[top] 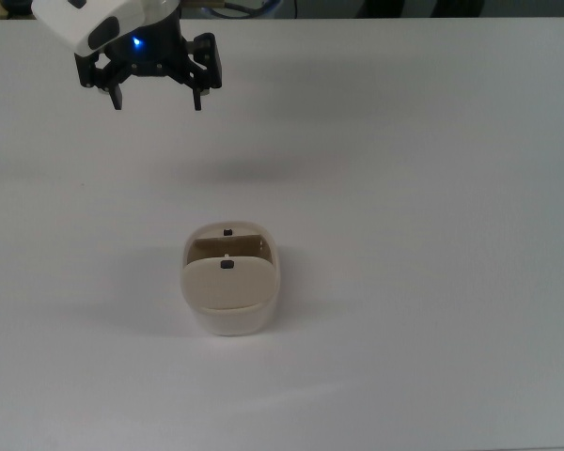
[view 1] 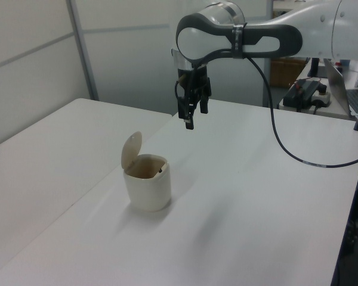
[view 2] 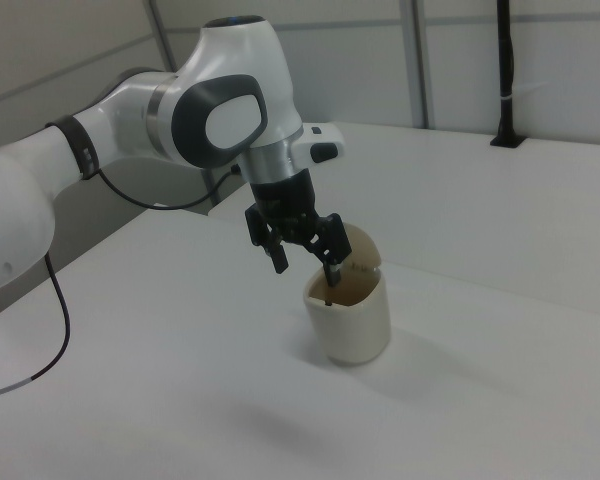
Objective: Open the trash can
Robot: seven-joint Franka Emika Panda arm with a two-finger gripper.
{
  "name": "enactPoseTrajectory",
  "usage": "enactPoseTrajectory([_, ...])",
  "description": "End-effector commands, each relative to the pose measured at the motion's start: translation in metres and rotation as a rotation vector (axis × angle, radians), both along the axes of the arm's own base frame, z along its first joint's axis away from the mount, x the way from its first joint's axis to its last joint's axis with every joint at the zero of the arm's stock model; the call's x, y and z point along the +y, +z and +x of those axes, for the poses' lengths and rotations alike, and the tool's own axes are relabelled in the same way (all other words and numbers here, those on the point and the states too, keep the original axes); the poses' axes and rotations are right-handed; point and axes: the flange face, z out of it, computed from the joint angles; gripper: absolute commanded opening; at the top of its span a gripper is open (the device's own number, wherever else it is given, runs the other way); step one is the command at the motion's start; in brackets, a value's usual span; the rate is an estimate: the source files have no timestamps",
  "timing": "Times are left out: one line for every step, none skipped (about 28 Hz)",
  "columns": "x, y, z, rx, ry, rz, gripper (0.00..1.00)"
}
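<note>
The trash can [view 1: 147, 189] stands mid-table [view 1: 256, 202] with its lid [view 1: 130, 151] tipped upright (apparently open), so the gripper [top: 156, 97], fingers spread and empty, hangs well clear above.

Cut off and covered
The top view's upper edge is cropping the arm [top: 85, 19]; the lid [top: 226, 282] is hiding part of the can [top: 227, 324].

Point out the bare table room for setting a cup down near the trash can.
The white table is bare on every side of the trash can, widest toward the top view's right and bottom. The only obstruction is the open end effector, raised above the top view's upper left.
</note>
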Motion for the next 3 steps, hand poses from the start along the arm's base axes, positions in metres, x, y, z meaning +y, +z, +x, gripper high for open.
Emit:
enactPoseTrajectory([-0.0042,0.0002,-0.0053,0.021,-0.007,-0.011,1.00])
enactPoseTrajectory([-0.0042,0.0002,-0.0053,0.021,-0.007,-0.011,1.00])
enactPoseTrajectory([-0.0042,0.0002,-0.0053,0.021,-0.007,-0.011,1.00])
